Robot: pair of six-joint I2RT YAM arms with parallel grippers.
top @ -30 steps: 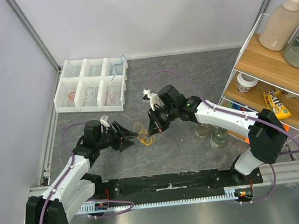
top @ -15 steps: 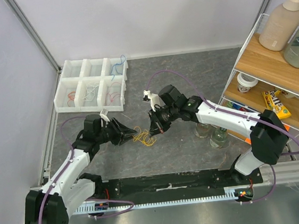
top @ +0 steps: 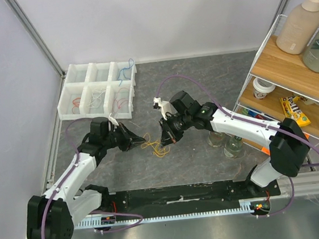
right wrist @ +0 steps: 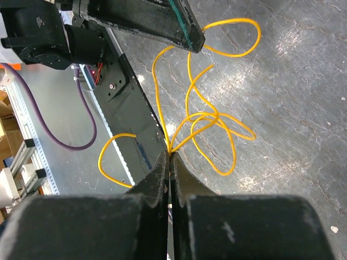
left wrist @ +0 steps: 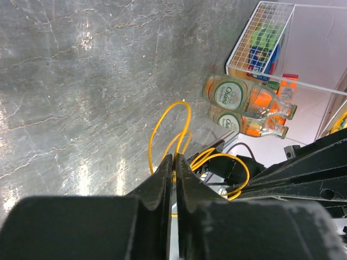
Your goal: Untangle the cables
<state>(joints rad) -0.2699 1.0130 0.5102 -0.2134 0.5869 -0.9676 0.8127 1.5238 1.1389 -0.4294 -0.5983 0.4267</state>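
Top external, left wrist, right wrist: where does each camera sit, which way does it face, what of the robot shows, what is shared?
Top external: above and behind the bases, looking down at the table; both arms show, left end effector and right end effector both at the yellow cables.
Left wrist: on the left wrist, looking along its shut fingers toward the bottles.
Right wrist: on the right wrist, looking down past its shut fingers at the table.
Shared: both wrist views show the pinched cables and the opposite arm.
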